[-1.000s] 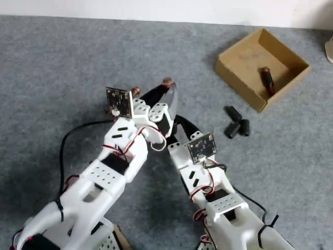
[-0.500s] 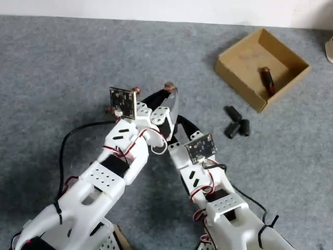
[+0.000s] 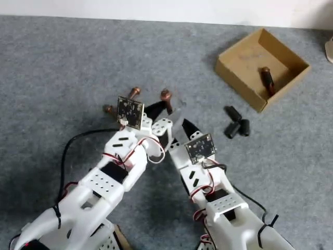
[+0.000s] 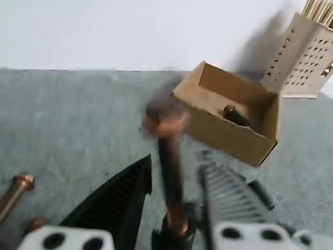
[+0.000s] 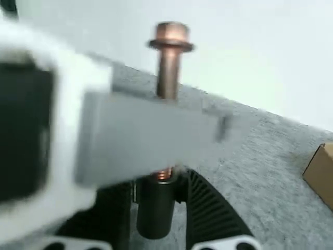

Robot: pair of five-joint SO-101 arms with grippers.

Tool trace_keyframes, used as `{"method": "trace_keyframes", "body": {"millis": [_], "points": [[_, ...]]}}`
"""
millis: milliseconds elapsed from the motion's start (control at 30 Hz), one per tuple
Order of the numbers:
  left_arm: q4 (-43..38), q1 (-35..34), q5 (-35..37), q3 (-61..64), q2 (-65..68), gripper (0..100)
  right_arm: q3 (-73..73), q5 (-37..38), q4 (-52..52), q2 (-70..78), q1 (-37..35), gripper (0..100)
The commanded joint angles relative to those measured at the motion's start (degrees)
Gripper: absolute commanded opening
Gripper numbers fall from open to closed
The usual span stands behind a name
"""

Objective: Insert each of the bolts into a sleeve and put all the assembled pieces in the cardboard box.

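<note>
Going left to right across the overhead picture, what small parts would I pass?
Two loose bolts, the bolt standing in the sleeve the right gripper holds, three loose sleeves, the assembled piece in the cardboard box.

Left arm [image 3: 104,182], right arm [image 3: 223,205]: white printed shells, black servos, red/white wire loops [image 3: 156,148], black cables [image 3: 65,151], square wrist PCBs [image 3: 130,112]. Left gripper [image 4: 176,164]: ribbed fingers [image 4: 117,200], one black, one grey.
</note>
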Motion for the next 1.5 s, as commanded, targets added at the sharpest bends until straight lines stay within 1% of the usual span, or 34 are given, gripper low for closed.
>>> {"method": "trace_keyframes", "body": {"millis": [0, 133, 800, 900, 967, 1000, 1067, 1200, 1267, 1333, 1467], "points": [[1.1, 0.5, 0.0, -0.5, -1.0, 21, 7.2, 0.4, -0.4, -2.0, -0.2, 0.5], [2.6, 0.4, 0.0, -0.7, -1.0, 21, 7.2, 0.4, -0.4, -2.0, -0.2, 0.5], [2.6, 0.5, 0.1, -0.7, -1.1, 21, 7.1, 0.4, -0.4, -1.6, -0.1, 0.5], [2.6, 0.0, 0.1, -0.7, -1.1, 21, 7.0, 0.2, -0.2, -1.4, 2.4, 0.5], [2.6, -1.6, 0.2, -0.7, -1.1, 21, 6.4, -1.2, -0.2, -1.4, 4.3, 0.5], [2.9, -2.5, 1.1, -1.3, -1.1, 21, 5.4, -3.0, 0.7, -1.4, 5.0, 0.5], [3.1, -4.8, 4.1, -2.7, -0.7, 21, 2.1, -6.3, 6.7, -1.4, 7.0, 0.5], [3.1, -8.0, 8.4, -3.7, -0.6, 21, -9.2, -11.6, 27.2, -1.4, 11.4, 0.5], [3.1, -8.0, 9.8, -3.6, -0.5, 21, -13.6, -12.9, 33.2, -1.4, 13.7, 0.5], [4.0, -7.8, 11.0, -3.6, -0.4, 21, -16.9, -12.9, 34.5, -1.4, 15.2, 0.5], [8.5, -7.0, 10.6, -3.4, -0.4, 21, -17.2, -13.0, 34.8, -1.5, 17.1, 0.5]]}}
